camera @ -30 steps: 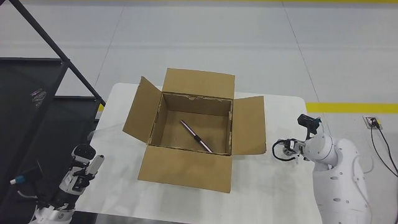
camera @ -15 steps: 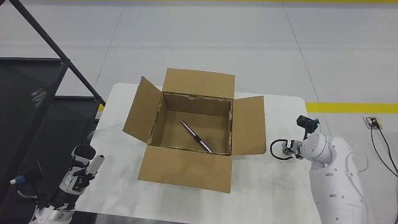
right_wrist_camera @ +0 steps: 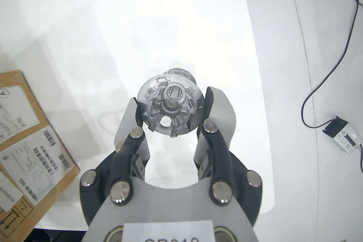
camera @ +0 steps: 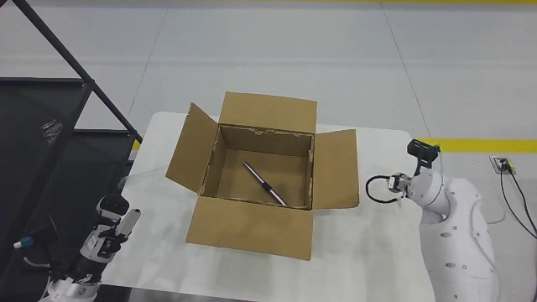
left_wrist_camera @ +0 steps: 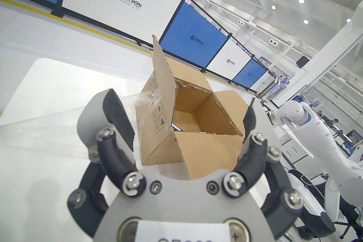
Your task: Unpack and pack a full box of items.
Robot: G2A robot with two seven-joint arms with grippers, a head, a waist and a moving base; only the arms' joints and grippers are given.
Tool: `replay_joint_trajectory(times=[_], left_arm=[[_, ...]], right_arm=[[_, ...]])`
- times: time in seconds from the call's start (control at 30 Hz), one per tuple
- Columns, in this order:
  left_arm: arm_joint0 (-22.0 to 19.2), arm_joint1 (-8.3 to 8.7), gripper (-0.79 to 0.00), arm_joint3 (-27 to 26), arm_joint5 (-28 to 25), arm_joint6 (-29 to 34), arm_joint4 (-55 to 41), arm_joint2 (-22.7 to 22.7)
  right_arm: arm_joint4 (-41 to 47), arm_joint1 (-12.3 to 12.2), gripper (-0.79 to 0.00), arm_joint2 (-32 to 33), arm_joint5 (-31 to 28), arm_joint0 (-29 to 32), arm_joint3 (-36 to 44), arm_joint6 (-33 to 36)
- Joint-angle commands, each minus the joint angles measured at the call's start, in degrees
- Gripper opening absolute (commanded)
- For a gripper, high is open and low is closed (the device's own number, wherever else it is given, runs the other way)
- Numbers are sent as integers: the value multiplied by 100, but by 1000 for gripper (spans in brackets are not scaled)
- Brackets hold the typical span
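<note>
While its two fingers clamp the rim of a grey cast-metal disc with a toothed face and a hub (right_wrist_camera: pixel 167 112), the right pincer (right_wrist_camera: pixel 173 108) sits over bare white bench (camera: pixel 369 243). It lies between the right flap of the open brown cardboard box (camera: pixel 252 226) and the bench's right edge, apart from both. A slim dark rod (camera: pixel 264 183) lies slantwise on the box floor. At the bench's near left edge, the left pincer (left_wrist_camera: pixel 181 109) stands wide open, holding nothing, well apart from the box.
</note>
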State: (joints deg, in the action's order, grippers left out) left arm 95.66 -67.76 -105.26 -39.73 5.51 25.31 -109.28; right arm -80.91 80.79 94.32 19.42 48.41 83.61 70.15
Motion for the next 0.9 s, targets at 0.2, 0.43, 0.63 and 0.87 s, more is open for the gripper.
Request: replay_joint_trajectory(times=[0.2,0.43,0.63,0.87], left_arm=[[0,0,0,0,0,0,0,0],[0,0,0,0,0,0,0,0],[0,0,0,0,0,0,0,0],[0,0,0,0,0,0,0,0]], right_arm=[[-406,68,-785,-773,250,-7,1745,-36],[-757,206,-785,-1970,253,-604,2155,-278],[-280,402,-785,-3057,-297,-1477,1585,-336],[782,792,-785,-4261,-1040,-2775,-598,-188]])
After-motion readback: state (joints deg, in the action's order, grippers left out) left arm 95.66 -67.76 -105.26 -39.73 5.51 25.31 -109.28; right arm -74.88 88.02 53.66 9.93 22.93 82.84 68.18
